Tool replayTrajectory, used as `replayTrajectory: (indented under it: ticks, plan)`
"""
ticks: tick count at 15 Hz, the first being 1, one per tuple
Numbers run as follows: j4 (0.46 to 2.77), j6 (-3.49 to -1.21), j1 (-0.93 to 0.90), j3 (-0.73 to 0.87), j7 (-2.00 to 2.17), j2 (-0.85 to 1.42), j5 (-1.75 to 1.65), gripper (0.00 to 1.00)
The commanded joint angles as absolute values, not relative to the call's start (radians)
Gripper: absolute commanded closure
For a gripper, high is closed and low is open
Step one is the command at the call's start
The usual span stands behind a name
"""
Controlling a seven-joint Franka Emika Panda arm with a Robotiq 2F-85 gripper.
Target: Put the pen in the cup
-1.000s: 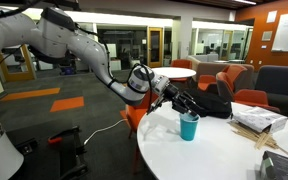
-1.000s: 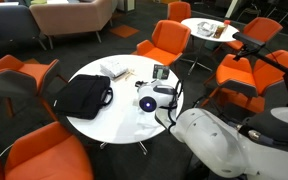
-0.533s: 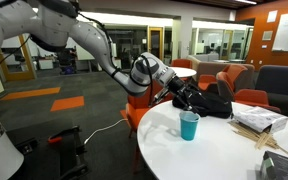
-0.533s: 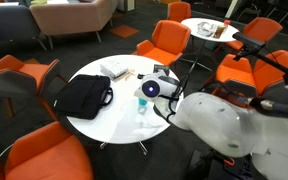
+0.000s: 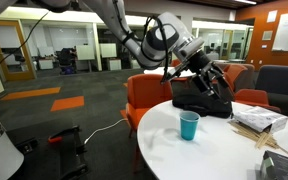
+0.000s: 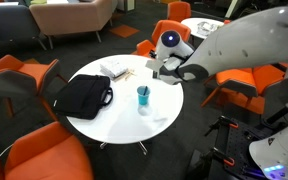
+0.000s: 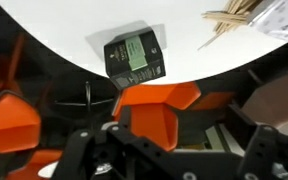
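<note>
Gaping wide, empty jaws well clear of the cup (image 5: 189, 125).

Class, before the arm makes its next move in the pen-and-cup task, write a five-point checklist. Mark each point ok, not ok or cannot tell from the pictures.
1. Is the cup upright on the table? Ok.
2. Is the pen inside the cup? Cannot tell; it is too small to make out in either exterior view.
3. Is the gripper clear of the cup? Ok; it hangs above and to one side.
4. Is the gripper empty? Ok; in the wrist view the jaws are spread with nothing between them.
5. Is the black bag apart from the cup? Ok.
</note>
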State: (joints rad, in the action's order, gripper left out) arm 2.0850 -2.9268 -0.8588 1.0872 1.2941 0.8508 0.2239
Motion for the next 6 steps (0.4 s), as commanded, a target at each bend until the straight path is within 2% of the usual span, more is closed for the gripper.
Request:
replayTrajectory:
  ticks: [1,6]
  plan:
    - [2.118,-2.878,-0.762,1.009,1.165,0.627,0.22,0.0]
    - [2.114,-2.774,-0.589,0.861,1.089,0.44,0.21,0.0]
